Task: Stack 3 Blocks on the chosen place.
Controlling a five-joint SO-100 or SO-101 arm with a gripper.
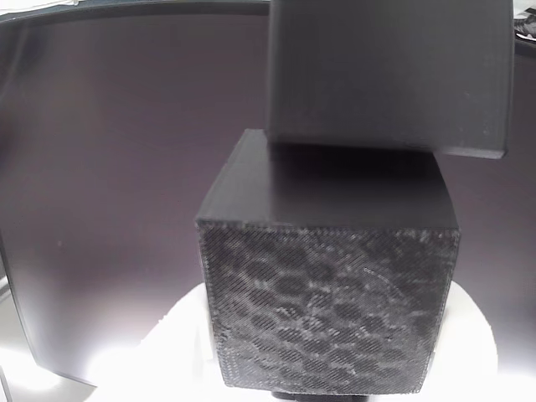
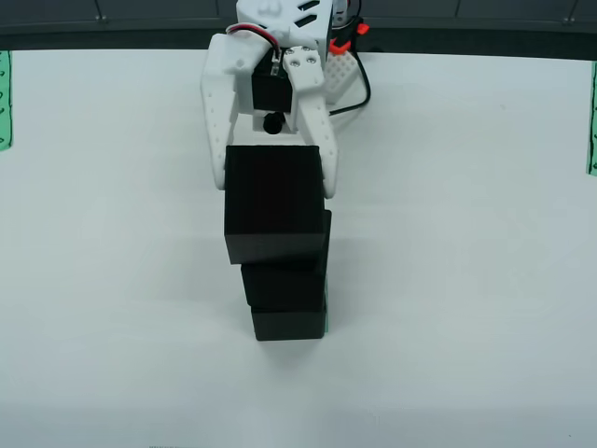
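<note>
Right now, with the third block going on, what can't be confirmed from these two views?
- The striped patch: the view from above has the block stack over where it would be.
- Claw grip: its tips are behind the top block.
- Contact between the blocks: the close side view cuts off the upper block.

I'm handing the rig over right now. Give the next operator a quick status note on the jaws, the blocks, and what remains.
Gripper: white jaws on either side of the top block; whether they are clamped or already loosened is not clear.
Blocks: three in one column on the white table, with the middle block on the bottom block.
Done: all three stacked, top one slightly offset.
Left: open if needed and back away without nudging the stack. The striped patch under it is hidden.
</note>
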